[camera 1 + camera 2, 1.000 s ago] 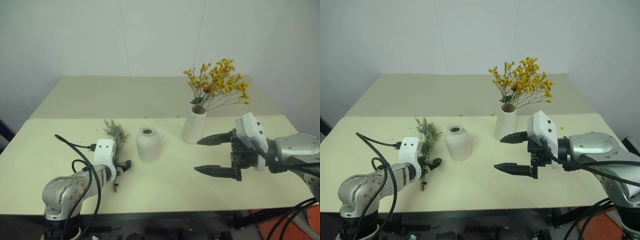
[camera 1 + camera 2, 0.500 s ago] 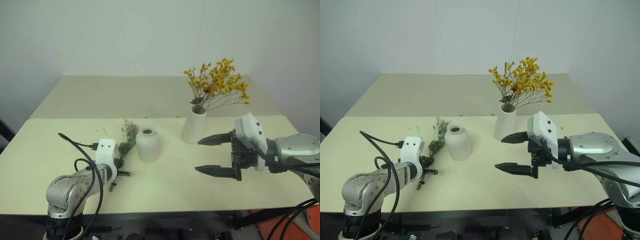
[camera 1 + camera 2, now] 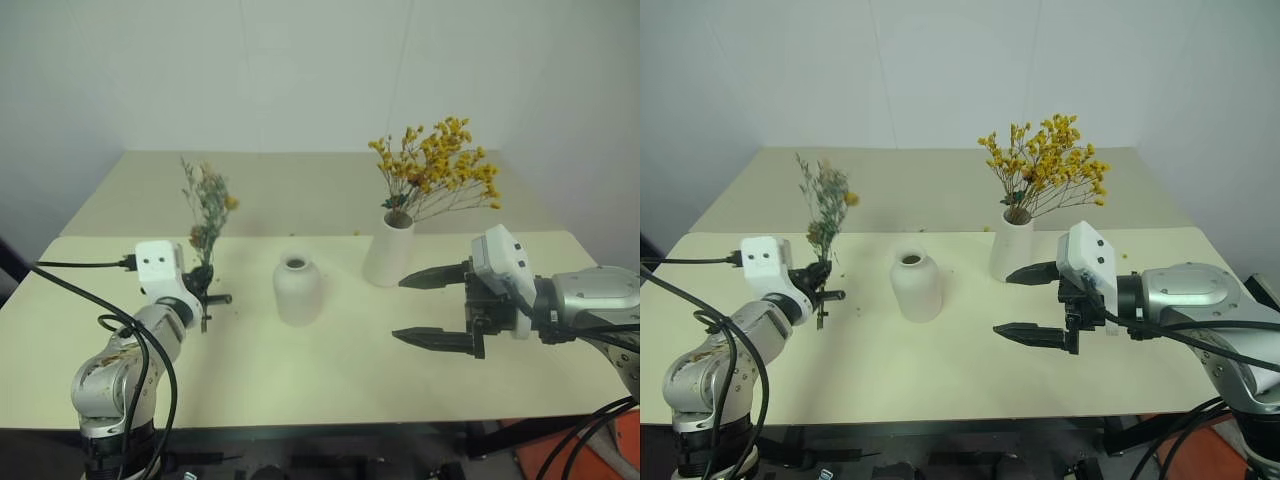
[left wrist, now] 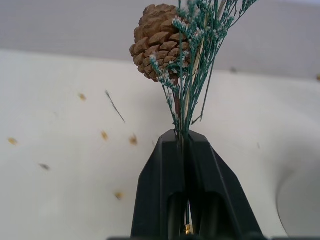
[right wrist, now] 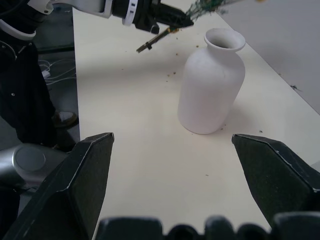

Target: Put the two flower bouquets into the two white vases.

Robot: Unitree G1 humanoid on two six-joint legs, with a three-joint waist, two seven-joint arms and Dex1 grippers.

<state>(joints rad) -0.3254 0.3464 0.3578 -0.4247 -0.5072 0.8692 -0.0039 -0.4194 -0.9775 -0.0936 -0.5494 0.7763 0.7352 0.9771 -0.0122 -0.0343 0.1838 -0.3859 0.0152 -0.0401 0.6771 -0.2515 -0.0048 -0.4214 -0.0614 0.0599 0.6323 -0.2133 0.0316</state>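
So the left gripper (image 3: 203,297) is clamped on the grey-green sprig (image 3: 205,215), upright over the table's (image 3: 330,380) left side. Short vase (image 3: 298,289) sits mid-table; the tall vase (image 3: 388,250) just behind-right holds the yellow bouquet (image 3: 436,165). Right gripper (image 3: 430,308) hangs wide open.
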